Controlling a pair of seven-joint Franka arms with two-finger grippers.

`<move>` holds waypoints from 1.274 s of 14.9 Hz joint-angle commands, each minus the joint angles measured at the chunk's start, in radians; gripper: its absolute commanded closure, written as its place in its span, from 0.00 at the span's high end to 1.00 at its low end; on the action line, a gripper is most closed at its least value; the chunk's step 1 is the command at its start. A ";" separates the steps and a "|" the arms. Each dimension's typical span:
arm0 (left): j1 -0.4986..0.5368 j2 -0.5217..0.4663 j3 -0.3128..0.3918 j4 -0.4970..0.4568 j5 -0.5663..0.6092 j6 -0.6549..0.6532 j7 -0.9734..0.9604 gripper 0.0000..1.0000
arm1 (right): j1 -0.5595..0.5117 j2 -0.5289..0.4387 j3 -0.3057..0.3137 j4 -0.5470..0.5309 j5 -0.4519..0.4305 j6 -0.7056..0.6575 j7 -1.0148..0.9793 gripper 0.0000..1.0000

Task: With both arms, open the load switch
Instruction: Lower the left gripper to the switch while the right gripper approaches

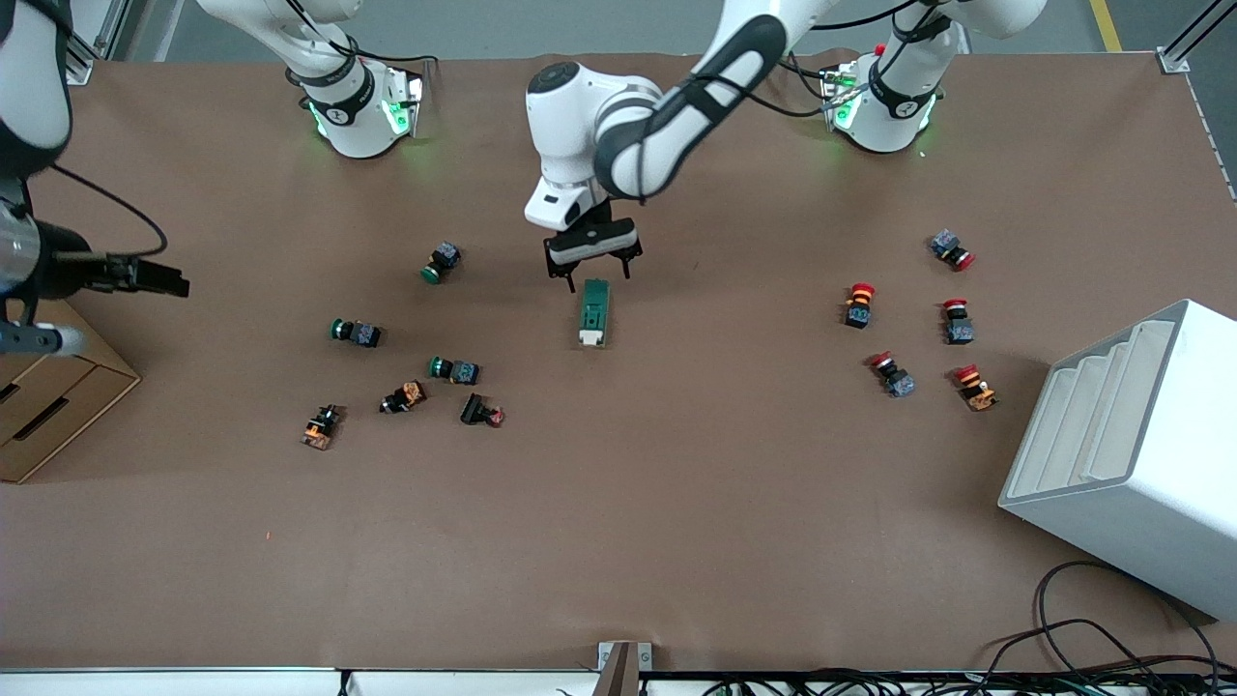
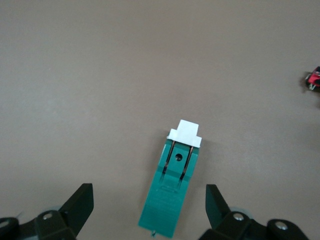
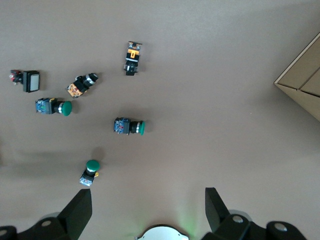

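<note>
The dark green rectangular load switch (image 1: 592,312) with its white lever end lies mid-tabletop (image 1: 618,503), untouched; the approach step is underway. Over its farther end hangs the left gripper (image 1: 590,268), jaws open; it must descend and clamp. The right gripper (image 3: 148,210), jaws open, moves near its arm's base

The load switch (image 2: 174,187) is being shown whole, its green end just inside the left wrist view's edge. A red push button (image 2: 313,80) is being clipped there. The cardboard box (image 1: 43,406) at the tabletop's edge toward the right arm's end is being cropped in the front view, as is the white stepped bin (image 1: 1131,454). Markings on the push buttons are being left too small to read.
</note>
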 commanded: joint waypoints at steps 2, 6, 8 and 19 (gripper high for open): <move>-0.079 0.065 0.005 -0.032 0.269 0.011 -0.277 0.99 | 0.010 0.006 0.016 0.024 0.009 0.015 0.130 1.00; -0.124 0.098 0.011 -0.116 0.507 -0.047 -0.442 0.99 | 0.163 0.035 0.020 0.021 0.015 0.012 0.635 1.00; -0.148 0.098 0.011 -0.162 0.606 -0.084 -0.506 0.99 | 0.237 0.078 0.021 0.024 0.065 0.020 0.878 1.00; -0.194 0.216 0.011 -0.193 0.965 -0.264 -0.732 0.99 | 0.621 0.361 0.022 0.030 0.179 0.310 1.759 1.00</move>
